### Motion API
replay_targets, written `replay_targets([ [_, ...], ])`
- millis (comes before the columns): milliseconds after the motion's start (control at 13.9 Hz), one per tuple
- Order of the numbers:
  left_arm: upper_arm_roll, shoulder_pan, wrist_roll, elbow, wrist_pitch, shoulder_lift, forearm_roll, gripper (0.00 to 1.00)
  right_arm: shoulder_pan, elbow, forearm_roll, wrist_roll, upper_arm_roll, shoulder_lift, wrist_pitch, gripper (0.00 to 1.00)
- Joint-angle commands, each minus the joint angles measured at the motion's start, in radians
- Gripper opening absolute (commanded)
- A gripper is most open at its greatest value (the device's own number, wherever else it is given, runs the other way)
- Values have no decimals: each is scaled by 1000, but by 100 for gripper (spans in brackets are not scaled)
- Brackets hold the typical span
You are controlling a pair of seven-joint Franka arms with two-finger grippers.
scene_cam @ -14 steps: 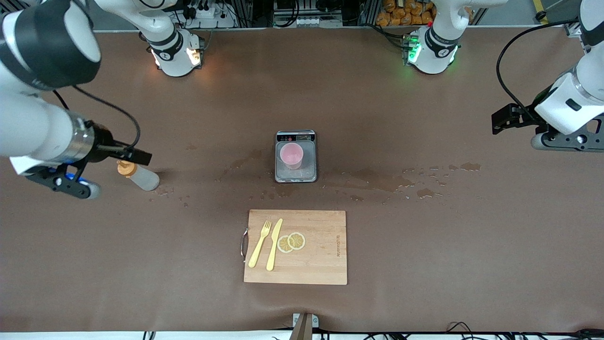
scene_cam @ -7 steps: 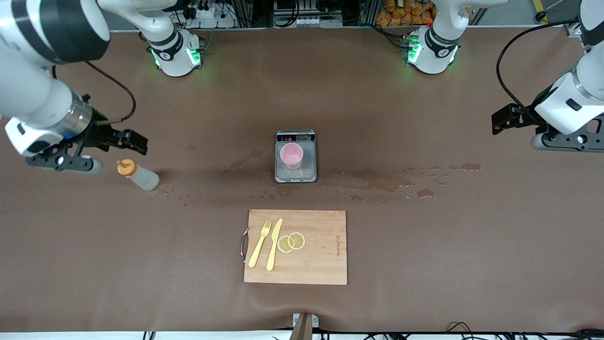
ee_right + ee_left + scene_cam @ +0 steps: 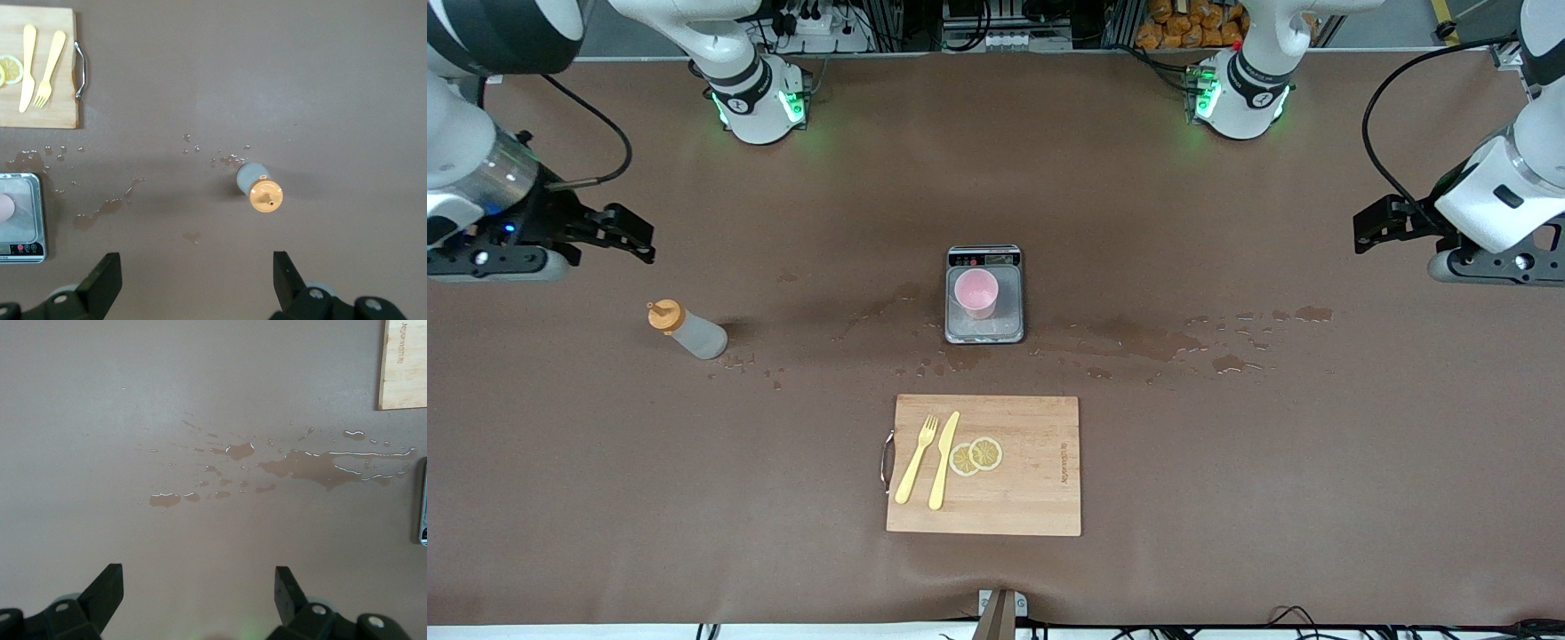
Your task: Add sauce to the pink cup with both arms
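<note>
We see the right gripper [image 3: 633,238] up in the air over bare tabletop [image 3: 1227,462] at the right arm's end, its fingers [image 3: 103,283] spread wide apart with nothing between them. The squeeze bottle [image 3: 687,331] holding the sauce stands upright on the tabletop near this gripper, not touching it — from the right wrist view the bottle's orange nozzle cap [image 3: 265,196] shows between the two fingers, well clear of both. A few small droplets [image 3: 227,159] lie on the surface just beside the bottle. The pink cup [image 3: 975,293] sits on the steel plate of a small scale [image 3: 984,331] at the middle of the tabletop, well apart from both grippers and roughly between them. The left gripper [image 3: 1371,228] hangs over bare tabletop at the left arm's end, waiting — its fingers [image 3: 107,587] also stand wide apart and empty. Below it, in the left wrist view, we see a spread of wet patches [image 3: 313,467] running from that gripper toward the scale. Nearer the front camera than the scale lies a wooden cutting board [image 3: 1032,498] carrying a yellow fork [image 3: 917,460], a yellow knife [image 3: 943,460] and two lemon slices [image 3: 976,455].
</note>
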Motion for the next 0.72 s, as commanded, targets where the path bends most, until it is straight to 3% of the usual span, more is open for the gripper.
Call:
replay_targets([
  [0, -4, 4, 16, 20, -1, 4, -6, 100, -32, 34, -15, -25, 11, 13, -20, 100],
  [647, -4, 4, 13, 20, -1, 6, -3, 100, -20, 33, -17, -11, 19, 9, -25, 100],
])
